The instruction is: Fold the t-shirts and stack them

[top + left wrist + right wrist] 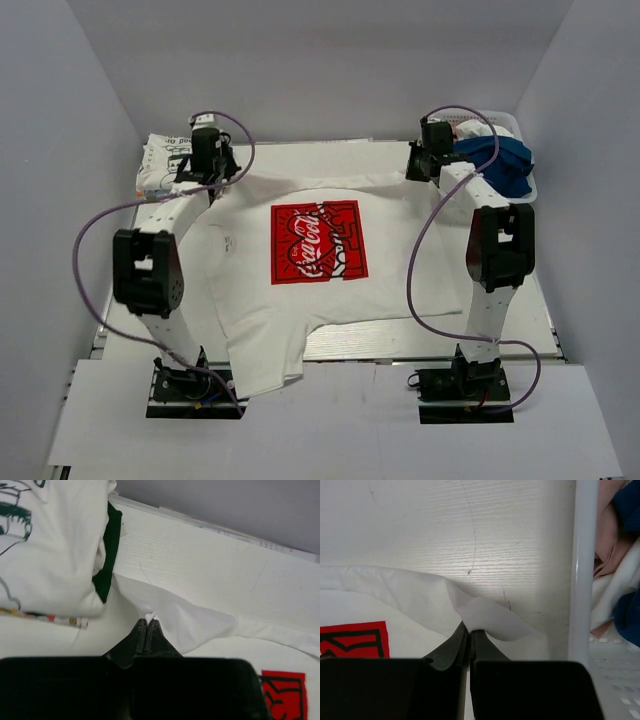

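Note:
A white t-shirt (pixel 300 290) with a red rectangular chest print (pixel 318 242) lies spread on the table, its far edge stretched between both grippers. My left gripper (pixel 205 180) (pixel 148 620) is shut on the white t-shirt's far left corner (pixel 150 615). At the far right corner (pixel 485 617), the right gripper (pixel 425 165) (pixel 469 629) is shut on the cloth too. A folded white t-shirt with dark cartoon print (pixel 165 165) (pixel 45 545) sits at the far left. A royal-blue t-shirt (pixel 505 165) (pixel 626 505) lies in the basket.
A white plastic lattice basket (pixel 520 130) (pixel 583 570) stands at the far right, with blue and pale cloth in it. Grey walls close in the table on three sides. Purple cables loop off both arms.

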